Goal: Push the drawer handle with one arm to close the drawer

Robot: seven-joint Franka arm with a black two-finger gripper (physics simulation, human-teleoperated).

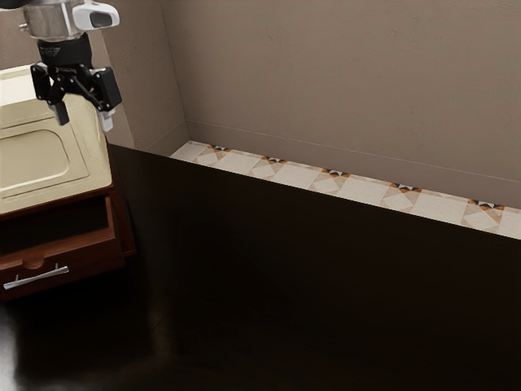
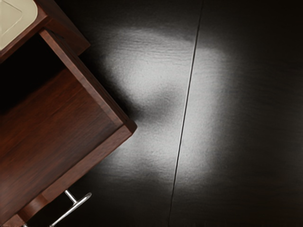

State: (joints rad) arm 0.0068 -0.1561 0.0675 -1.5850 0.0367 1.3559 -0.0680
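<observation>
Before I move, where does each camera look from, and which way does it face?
Exterior view: sits at the arm's side, looking down across the dark table toward the wall and patterned floor; the end of the arm and the open gripper show at its upper left.
Wrist view: rides on the arm, facing down into the pulled-out drawer and onto the table beside it.
Shared: the drawer, its metal handle, the cabinet's cream top and the dark table.

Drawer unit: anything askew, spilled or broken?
Nothing stands out. The drawer is open, which is expected since the close isn't done. Its handle looks straight and attached at both posts. No spill or damage that I can see.
</observation>
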